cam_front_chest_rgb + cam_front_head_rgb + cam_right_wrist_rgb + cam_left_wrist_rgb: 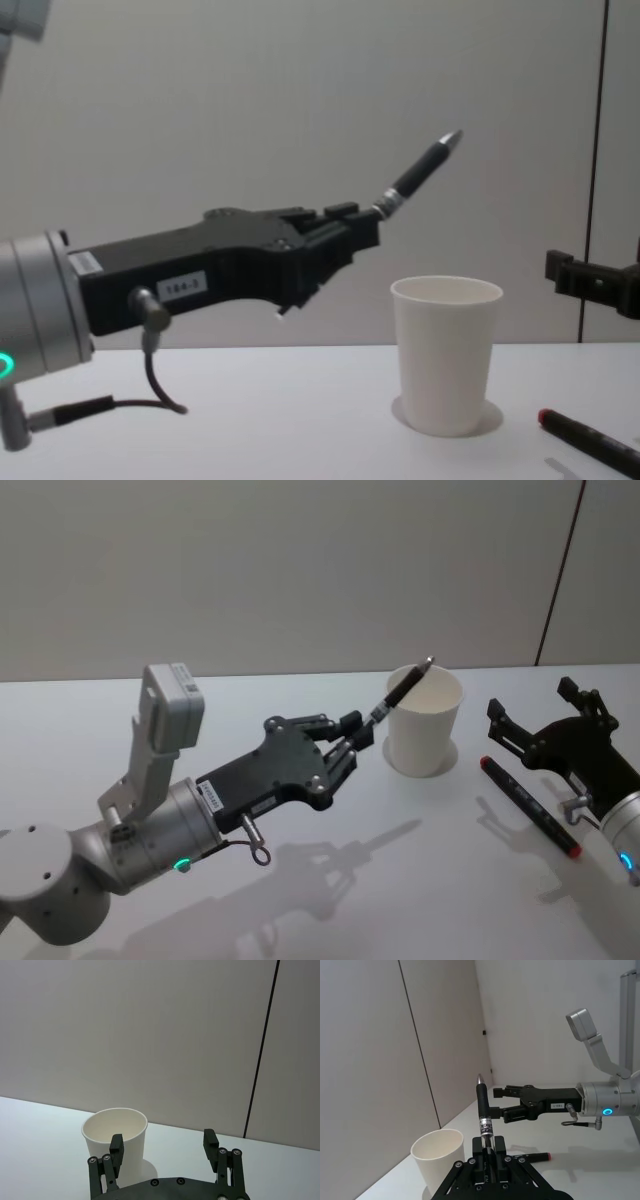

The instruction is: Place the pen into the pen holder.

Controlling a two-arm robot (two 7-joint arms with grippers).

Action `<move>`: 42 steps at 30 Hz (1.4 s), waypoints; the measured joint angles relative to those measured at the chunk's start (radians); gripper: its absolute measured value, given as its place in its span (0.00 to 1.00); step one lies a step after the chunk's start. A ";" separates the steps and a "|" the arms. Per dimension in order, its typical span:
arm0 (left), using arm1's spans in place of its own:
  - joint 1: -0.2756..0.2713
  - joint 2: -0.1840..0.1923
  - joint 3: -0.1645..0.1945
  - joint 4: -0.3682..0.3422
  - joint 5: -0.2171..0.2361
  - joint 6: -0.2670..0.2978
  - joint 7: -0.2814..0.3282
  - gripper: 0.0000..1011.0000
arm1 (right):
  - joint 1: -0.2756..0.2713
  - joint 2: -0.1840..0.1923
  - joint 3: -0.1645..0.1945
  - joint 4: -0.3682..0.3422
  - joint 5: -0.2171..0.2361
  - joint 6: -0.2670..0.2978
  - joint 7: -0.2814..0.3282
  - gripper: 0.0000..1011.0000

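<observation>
- Grips slim black plastic pen [405, 685] by its lower end in the closed fingers of the left gripper [352, 742], tip past the fingertips, above the white paper-cup pen holder [425, 725].
- Should handle light, stiff, smooth — could swivel in so low a hold.
- Rests right gripper [530, 700] to the right of the cup, fingers spread, empty.
- Cannot make out the cup's inside bottom.

Left black gripper [352, 738]: arm extended forward and raised, jaws clamped on slim black pen [405, 688]. Right black gripper [531, 698]: off to right side, jaws spread wide.
</observation>
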 joint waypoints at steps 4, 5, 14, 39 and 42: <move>-0.011 -0.013 0.007 0.010 0.012 0.005 -0.017 0.14 | 0.000 0.000 0.000 0.000 0.000 0.000 0.000 0.99; -0.013 -0.015 0.009 0.012 0.014 0.006 -0.020 0.14 | 0.000 0.000 0.000 0.000 0.000 0.000 0.000 0.99; -0.033 -0.036 0.022 0.030 0.037 0.011 -0.043 0.14 | 0.000 0.000 0.000 0.000 0.000 0.000 0.000 0.99; -0.048 -0.052 0.030 0.043 0.056 0.015 -0.057 0.14 | -0.039 0.040 0.033 -0.077 0.200 0.055 0.099 0.99; -0.049 -0.053 0.031 0.043 0.056 0.015 -0.057 0.14 | -0.050 0.050 0.040 -0.093 0.241 0.069 0.110 0.99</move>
